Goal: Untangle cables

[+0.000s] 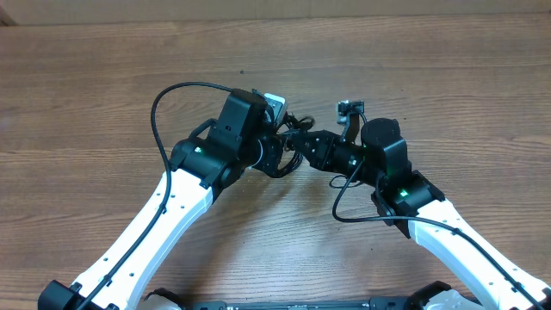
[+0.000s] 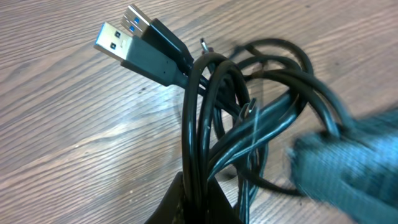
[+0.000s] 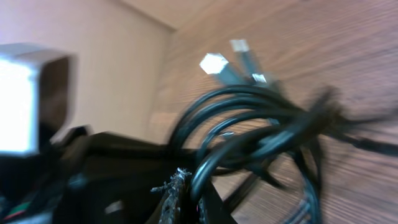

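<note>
The cables are one small knotted bundle of thin black cords (image 1: pixel 291 148) held between my two grippers above the wooden table's middle. In the left wrist view the looped strands (image 2: pixel 224 118) rise from my left gripper (image 2: pixel 202 202), which is shut on several of them; two silver USB plugs (image 2: pixel 121 38) stick out at the upper left. In the right wrist view my right gripper (image 3: pixel 198 202) is shut on one looped strand (image 3: pixel 249 124), with silver plug tips (image 3: pixel 214 63) beyond. In the overhead view my left gripper (image 1: pixel 277 148) and right gripper (image 1: pixel 308 148) almost meet.
The wooden table (image 1: pixel 103 103) stretches all round. A thicker black arm cord (image 1: pixel 159 112) arcs left of the left arm, and another (image 1: pixel 344 207) loops beside the right arm. The right arm shows blurred in the left wrist view (image 2: pixel 348 168).
</note>
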